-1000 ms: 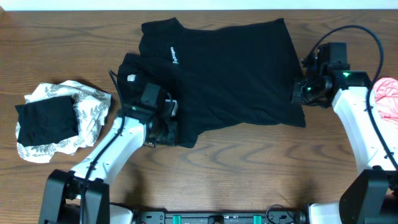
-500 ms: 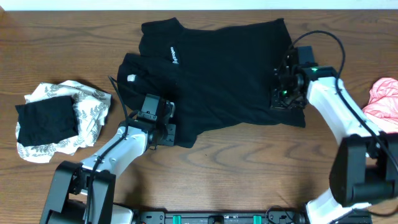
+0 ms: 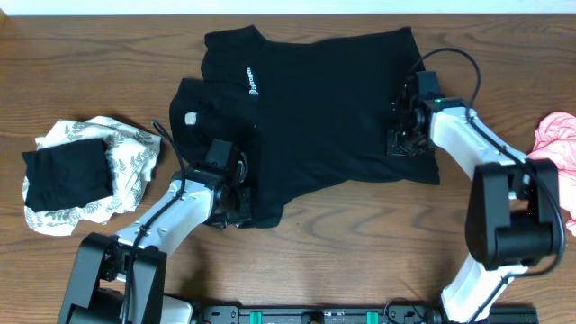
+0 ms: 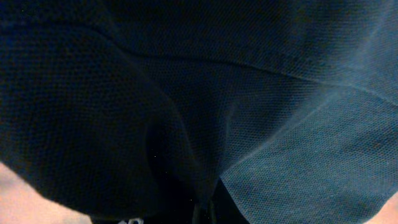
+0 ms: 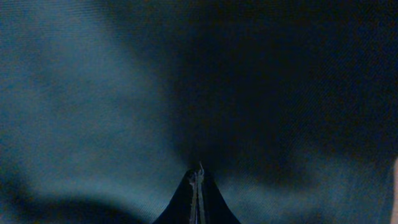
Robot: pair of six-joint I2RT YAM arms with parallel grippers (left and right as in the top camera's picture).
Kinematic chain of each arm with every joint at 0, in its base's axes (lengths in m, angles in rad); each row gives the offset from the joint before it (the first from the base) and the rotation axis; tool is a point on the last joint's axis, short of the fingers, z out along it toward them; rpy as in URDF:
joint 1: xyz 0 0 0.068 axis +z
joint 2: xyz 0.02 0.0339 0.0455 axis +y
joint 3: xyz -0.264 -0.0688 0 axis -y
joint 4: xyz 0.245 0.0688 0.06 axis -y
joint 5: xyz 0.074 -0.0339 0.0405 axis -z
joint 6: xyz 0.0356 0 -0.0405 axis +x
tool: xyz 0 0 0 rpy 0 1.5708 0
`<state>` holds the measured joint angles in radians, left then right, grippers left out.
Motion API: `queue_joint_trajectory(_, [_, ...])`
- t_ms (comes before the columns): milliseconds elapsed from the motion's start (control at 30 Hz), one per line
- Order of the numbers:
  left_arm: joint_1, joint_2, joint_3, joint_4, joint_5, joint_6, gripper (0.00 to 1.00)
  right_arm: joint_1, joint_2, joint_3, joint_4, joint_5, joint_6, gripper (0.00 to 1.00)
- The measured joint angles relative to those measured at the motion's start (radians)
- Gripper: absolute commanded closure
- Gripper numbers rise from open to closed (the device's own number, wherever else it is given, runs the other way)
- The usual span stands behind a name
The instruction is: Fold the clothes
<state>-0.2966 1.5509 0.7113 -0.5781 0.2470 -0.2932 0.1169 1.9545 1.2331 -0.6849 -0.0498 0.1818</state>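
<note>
The large black shirt point(image 3: 315, 99) lies spread on the wooden table, with white lettering point(image 3: 254, 81) near its collar. My left gripper point(image 3: 236, 196) is at the shirt's lower left corner and is shut on its cloth. In the left wrist view black fabric point(image 4: 249, 93) fills the frame around the closed fingertips point(image 4: 203, 213). My right gripper point(image 3: 401, 137) is on the shirt's right part, shut on the cloth. In the right wrist view the closed fingertips point(image 5: 198, 186) pinch the dark fabric point(image 5: 93, 93).
A white leaf-print garment point(image 3: 130, 148) with a smaller black piece point(image 3: 67, 175) on it lies at the left. A coral-pink piece point(image 3: 560, 144) lies at the right edge. Bare table point(image 3: 360, 234) shows in front of the shirt.
My right gripper has moved left from the shirt's right edge onto the cloth. My left gripper has shifted slightly down at the lower left corner.
</note>
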Motion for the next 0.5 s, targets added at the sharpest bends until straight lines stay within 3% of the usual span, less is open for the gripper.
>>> queue_joint_trajectory(200, [0.000, 0.000, 0.000, -0.046, 0.015, -0.014, 0.94, -0.026, 0.021, 0.014, 0.021, 0.097, 0.032, 0.99])
queue_joint_trajectory(500, [0.063, 0.005, -0.003, -0.075, 0.069, -0.017, 0.94, -0.194, 0.027, 0.016, 0.047, 0.211, 0.014, 0.96])
